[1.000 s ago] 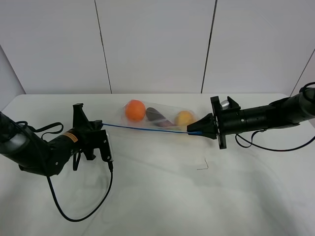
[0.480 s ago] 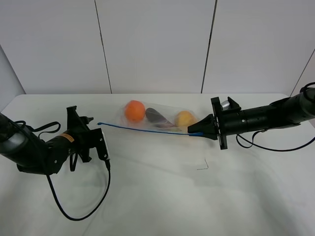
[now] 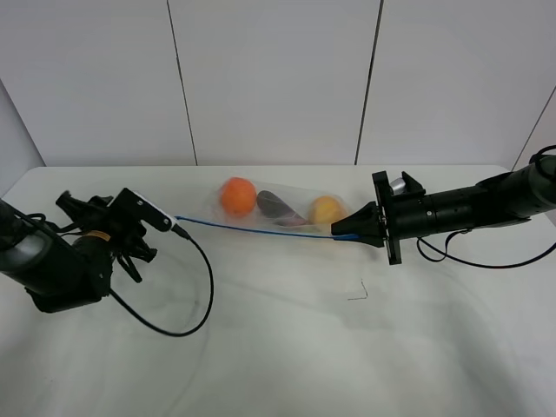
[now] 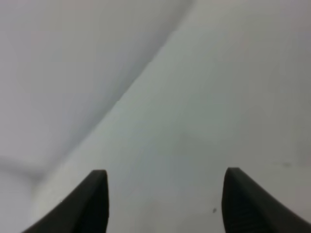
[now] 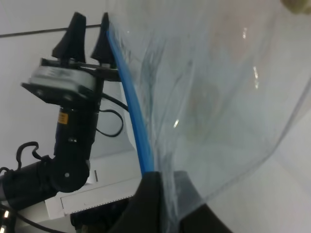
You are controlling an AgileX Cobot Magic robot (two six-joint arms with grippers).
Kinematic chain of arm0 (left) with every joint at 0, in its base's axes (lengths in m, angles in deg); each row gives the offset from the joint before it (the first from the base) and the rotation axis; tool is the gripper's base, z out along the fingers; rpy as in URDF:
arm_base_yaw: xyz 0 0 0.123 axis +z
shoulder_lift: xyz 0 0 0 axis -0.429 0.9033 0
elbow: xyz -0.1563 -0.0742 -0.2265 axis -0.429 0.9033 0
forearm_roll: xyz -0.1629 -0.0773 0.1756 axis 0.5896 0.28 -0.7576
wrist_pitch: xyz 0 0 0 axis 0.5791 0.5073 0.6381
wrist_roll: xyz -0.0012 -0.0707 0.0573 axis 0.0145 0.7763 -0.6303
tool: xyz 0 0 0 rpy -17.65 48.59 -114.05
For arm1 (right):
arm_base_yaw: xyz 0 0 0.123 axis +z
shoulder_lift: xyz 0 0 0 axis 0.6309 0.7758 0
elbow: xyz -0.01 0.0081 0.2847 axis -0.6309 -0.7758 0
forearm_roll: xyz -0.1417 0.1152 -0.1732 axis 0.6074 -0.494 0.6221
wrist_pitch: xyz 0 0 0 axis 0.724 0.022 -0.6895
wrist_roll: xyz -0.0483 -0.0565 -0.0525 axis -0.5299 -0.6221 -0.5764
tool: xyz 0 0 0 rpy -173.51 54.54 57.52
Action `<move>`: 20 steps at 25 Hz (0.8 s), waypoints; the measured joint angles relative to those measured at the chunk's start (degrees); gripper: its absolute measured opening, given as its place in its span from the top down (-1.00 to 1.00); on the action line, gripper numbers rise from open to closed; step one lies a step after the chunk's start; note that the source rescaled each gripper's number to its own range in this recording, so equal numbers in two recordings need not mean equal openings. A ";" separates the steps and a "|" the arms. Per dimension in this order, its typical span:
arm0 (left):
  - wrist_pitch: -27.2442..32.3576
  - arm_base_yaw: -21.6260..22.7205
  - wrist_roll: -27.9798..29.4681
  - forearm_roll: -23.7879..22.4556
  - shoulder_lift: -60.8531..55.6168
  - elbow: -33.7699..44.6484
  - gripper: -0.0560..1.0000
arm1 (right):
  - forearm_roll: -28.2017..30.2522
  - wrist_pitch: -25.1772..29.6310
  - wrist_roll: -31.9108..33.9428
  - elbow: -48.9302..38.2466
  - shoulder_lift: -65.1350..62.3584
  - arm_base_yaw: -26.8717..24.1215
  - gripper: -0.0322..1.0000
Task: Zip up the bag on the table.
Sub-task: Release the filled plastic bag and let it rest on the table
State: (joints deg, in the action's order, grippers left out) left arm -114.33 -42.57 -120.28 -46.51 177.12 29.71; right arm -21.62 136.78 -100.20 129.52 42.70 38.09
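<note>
The clear bag [image 3: 287, 211] lies at the back middle of the white table [image 3: 287, 347], holding an orange [image 3: 238, 195], a purple eggplant [image 3: 276, 206] and a yellow fruit [image 3: 326, 209]. Its blue zipper strip [image 3: 252, 228] runs along the near edge. My right gripper [image 3: 349, 233] is shut on the strip's right end; the right wrist view shows the fingers [image 5: 153, 194] pinching the strip [image 5: 133, 116] and the plastic. My left gripper [image 3: 82, 201] is open and empty, well left of the strip's free left end [image 3: 176, 218]. The left wrist view shows only its fingertips [image 4: 97, 194] over bare table.
A black cable [image 3: 187, 308] loops over the table from the left arm. A small dark wire-like mark [image 3: 358, 294] lies in front of the right gripper. White wall panels stand behind the table's back edge.
My left gripper has drawn back to the left, away from the zipper strip's left end, and turned. The bag and the right gripper have not moved.
</note>
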 joint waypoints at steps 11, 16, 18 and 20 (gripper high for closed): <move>-0.17 0.00 37.65 9.23 -0.07 0.00 -0.43 | 0.00 0.00 0.02 0.00 0.00 0.00 0.93; 8.31 0.00 30.59 8.02 -3.68 0.06 -0.43 | 0.00 0.00 0.02 0.00 0.00 0.00 0.93; 13.56 0.00 25.77 8.08 -6.73 0.11 -0.43 | 0.00 0.00 0.02 0.00 0.00 0.00 0.93; 18.66 0.00 21.35 8.44 -10.76 0.17 -0.43 | 0.00 0.00 0.02 0.00 0.00 0.00 0.93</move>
State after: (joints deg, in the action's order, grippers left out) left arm -95.67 -42.57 -98.93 -38.07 166.36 29.88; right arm -21.62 136.78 -100.17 129.52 42.70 38.09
